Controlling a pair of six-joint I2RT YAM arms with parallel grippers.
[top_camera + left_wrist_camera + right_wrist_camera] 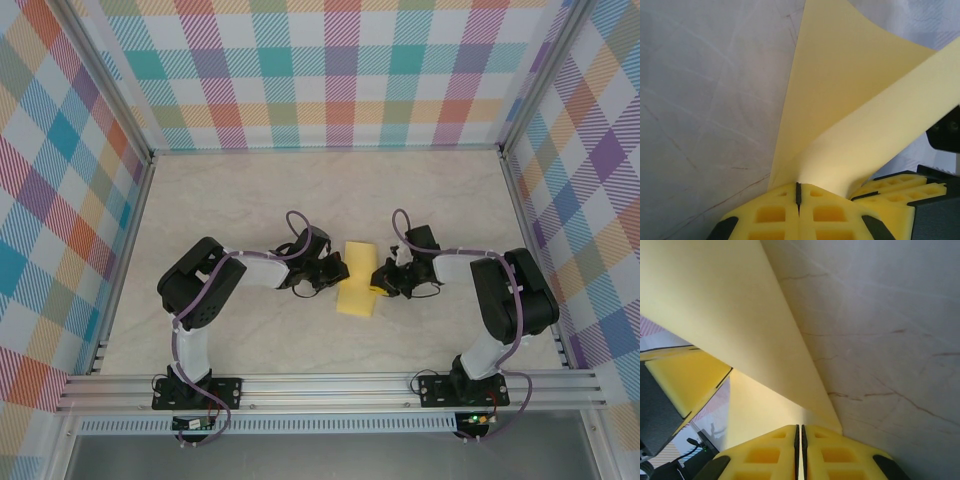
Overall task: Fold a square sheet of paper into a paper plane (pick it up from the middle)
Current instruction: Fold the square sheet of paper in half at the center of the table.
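Note:
The square sheet of paper (357, 280) is plain yellow and bent into a fold, between both grippers at the middle of the table. My left gripper (335, 275) pinches its left edge. In the left wrist view the jaws (799, 192) are pressed together where the paper (840, 100) runs in, two layers rising away from them. My right gripper (378, 280) is at the opposite edge. In the right wrist view its jaws (800, 429) stand nearly together on the paper (730, 315). The right gripper's fingers (900, 187) appear in the left wrist view.
The pale marbled table (250, 200) is boxed in by checked walls (320, 70) at the back and both sides. An aluminium rail (330, 385) runs along the near edge by the arm bases. Open tabletop lies behind and to either side of the paper.

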